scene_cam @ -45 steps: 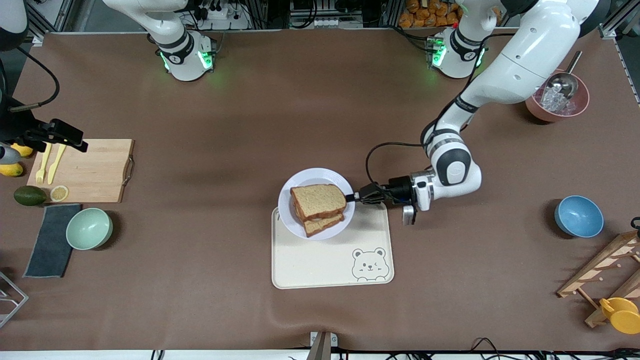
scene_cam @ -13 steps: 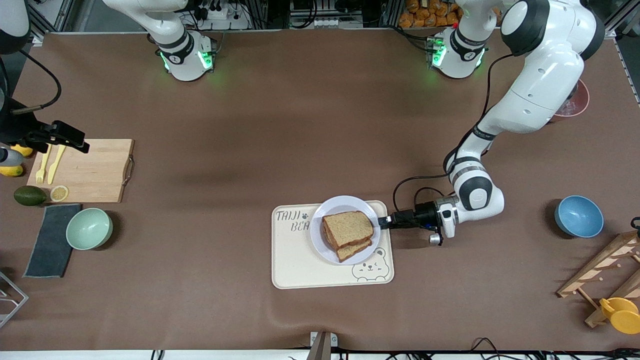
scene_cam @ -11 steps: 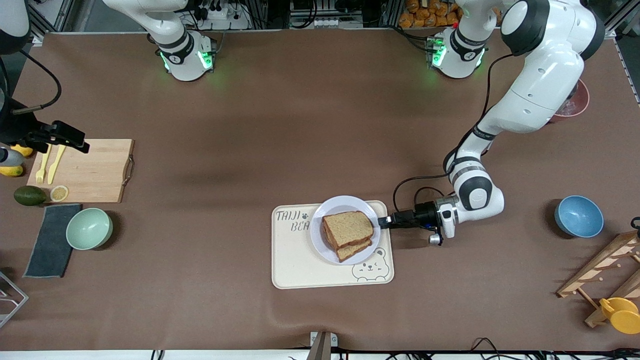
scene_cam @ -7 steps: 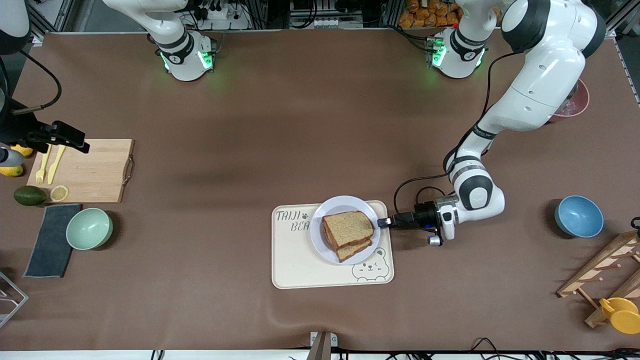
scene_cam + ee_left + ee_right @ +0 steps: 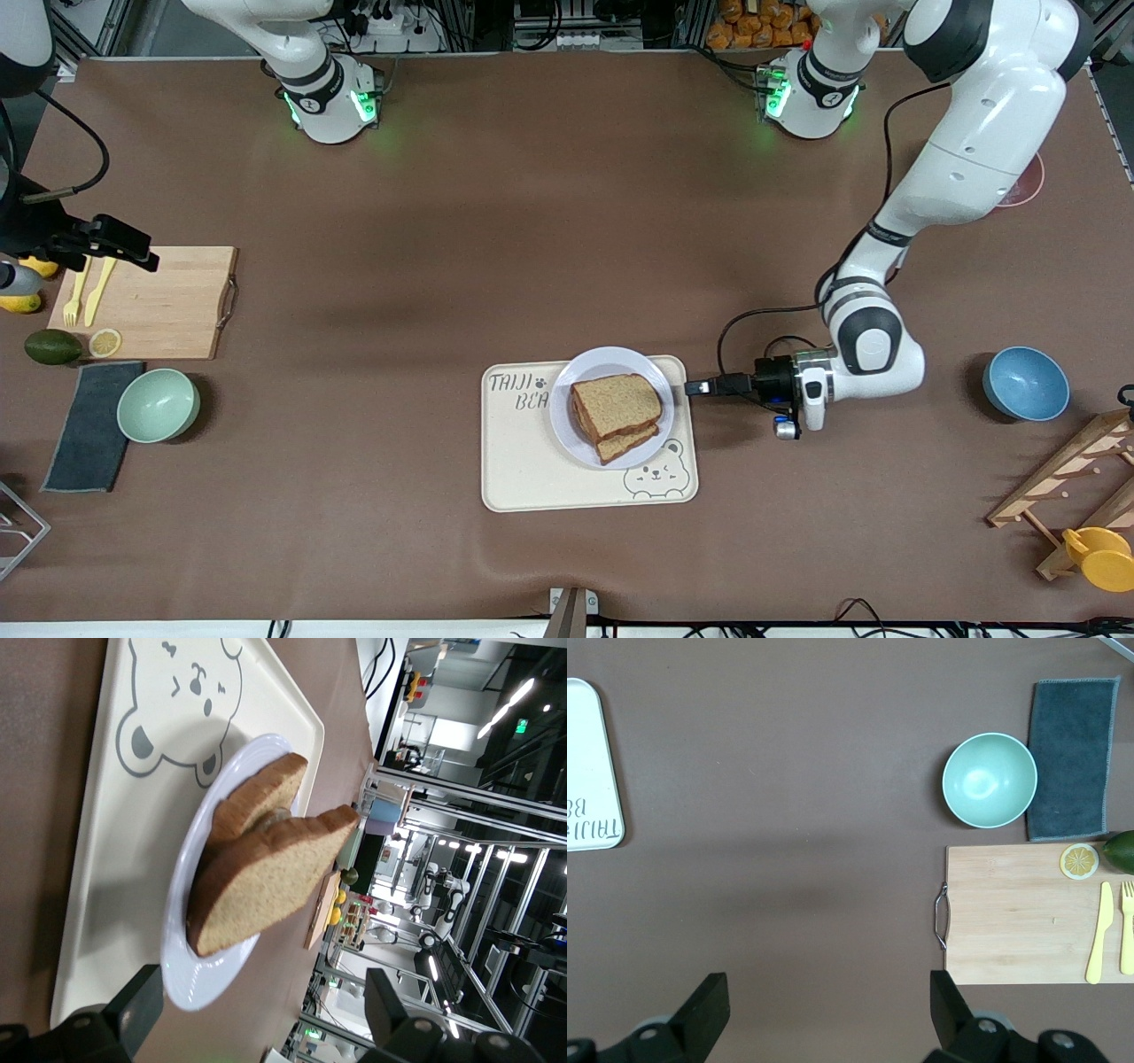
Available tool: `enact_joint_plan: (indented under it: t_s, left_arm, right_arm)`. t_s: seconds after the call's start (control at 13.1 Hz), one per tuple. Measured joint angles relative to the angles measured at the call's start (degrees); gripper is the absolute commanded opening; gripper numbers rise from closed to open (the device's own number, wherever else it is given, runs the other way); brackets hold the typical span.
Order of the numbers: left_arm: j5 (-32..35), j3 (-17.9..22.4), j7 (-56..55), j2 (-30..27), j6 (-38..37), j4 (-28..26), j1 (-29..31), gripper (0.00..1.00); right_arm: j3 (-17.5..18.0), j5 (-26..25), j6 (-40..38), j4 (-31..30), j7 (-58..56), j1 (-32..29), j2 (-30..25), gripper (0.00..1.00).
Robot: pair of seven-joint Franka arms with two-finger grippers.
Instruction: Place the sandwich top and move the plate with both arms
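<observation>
The sandwich top lies on a second bread slice on the pale plate. The plate rests on the cream bear tray, at the tray's edge toward the left arm's end. My left gripper hangs low and level just off the plate's rim, open, touching nothing. In the left wrist view the sandwich top and the plate lie ahead of the left gripper, whose fingers stand wide apart. My right gripper waits open high over the cutting board; its wrist view shows my right gripper holding nothing.
A green bowl, a grey cloth, an avocado and yellow cutlery sit toward the right arm's end. A blue bowl and a wooden rack stand toward the left arm's end.
The left gripper has drawn back from the plate's rim toward the left arm's end, leaving a gap. Plate and sandwich have stayed put on the tray. The right arm has not moved.
</observation>
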Motion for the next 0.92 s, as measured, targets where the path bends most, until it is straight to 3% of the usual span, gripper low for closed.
enact_joint_plan:
  t_s: [0.92]
  left_arm:
    - [24.7,0.3,-29.1,-18.4,-10.5,0.5,3.5,1.00]
  right_arm:
    - [0.0,0.0,0.0,-0.1,0.0,0.0,0.1,1.00]
